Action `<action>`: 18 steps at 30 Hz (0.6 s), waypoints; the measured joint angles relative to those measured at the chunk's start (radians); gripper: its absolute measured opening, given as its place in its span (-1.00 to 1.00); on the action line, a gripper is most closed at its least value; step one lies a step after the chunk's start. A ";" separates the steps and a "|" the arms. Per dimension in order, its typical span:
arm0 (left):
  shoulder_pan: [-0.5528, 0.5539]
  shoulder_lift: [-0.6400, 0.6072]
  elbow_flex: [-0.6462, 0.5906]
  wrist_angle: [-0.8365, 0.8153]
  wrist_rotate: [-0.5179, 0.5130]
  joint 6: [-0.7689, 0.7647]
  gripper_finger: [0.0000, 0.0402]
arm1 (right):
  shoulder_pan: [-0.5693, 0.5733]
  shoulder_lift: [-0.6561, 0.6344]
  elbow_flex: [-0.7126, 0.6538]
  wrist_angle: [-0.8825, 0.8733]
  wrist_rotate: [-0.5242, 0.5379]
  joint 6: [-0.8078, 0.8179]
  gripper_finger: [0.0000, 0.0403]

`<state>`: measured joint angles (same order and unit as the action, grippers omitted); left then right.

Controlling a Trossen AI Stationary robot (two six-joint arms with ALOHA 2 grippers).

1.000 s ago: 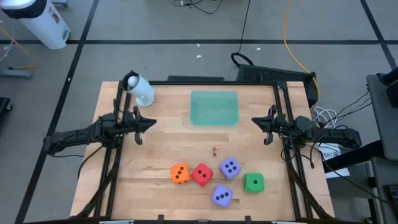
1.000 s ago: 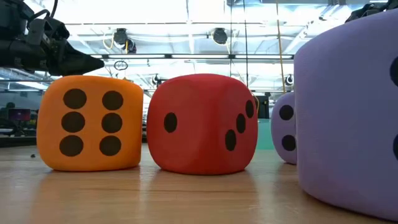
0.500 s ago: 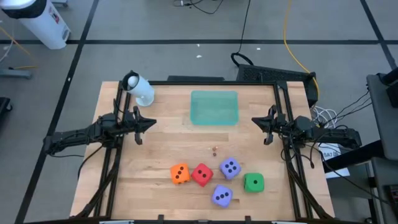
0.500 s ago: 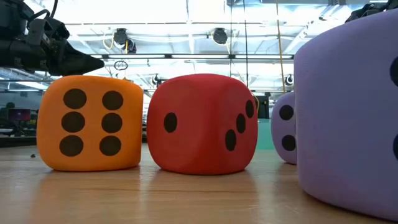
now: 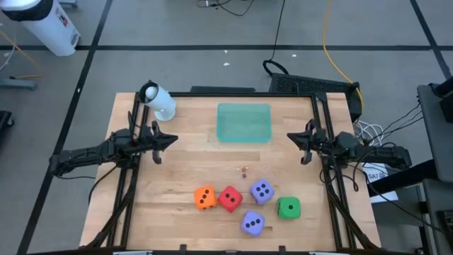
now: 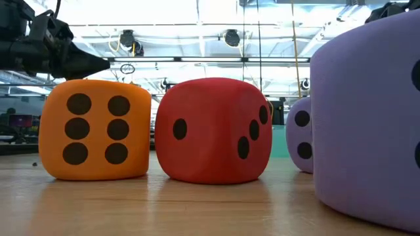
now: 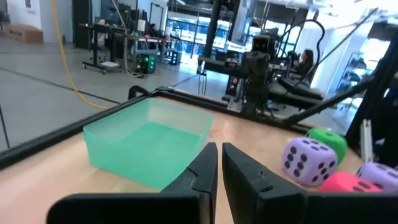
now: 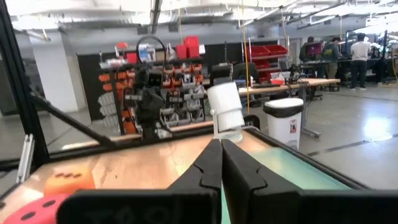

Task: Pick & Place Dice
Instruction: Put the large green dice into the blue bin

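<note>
The dice rest on the wooden table near its front edge: an orange one (image 5: 204,197), a red one (image 5: 230,199), a purple one (image 5: 262,190), a green one (image 5: 288,207) and a second purple one (image 5: 253,223). In the low view the orange die (image 6: 95,129) and the red die (image 6: 213,130) stand side by side. My left gripper (image 5: 173,139) hovers shut at the table's left side, pointing level toward the middle. My right gripper (image 5: 290,138) hovers shut at the right side, facing it. Both are far from the dice and hold nothing.
A translucent green tray (image 5: 243,122) sits at the table's far middle. A white cylinder (image 5: 159,101) lies at the far left corner. A tiny speck (image 5: 245,169) lies between tray and dice. Black frame rails (image 5: 333,191) run along both sides.
</note>
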<state>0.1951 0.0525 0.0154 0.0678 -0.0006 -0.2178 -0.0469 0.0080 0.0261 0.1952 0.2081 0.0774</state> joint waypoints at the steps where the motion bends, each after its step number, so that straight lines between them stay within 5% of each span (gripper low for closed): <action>1: 0.000 0.000 0.000 0.012 0.001 -0.022 -0.85 | 0.000 0.000 0.000 0.020 0.000 0.002 -1.00; 18: 0.000 0.000 0.003 -0.036 -0.053 -0.025 -0.85 | 0.001 0.027 0.000 0.078 0.000 -0.001 -1.00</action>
<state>0.1951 0.0525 0.0189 0.0320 -0.0540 -0.2427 -0.0463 0.0353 0.0265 0.2728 0.2085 0.0762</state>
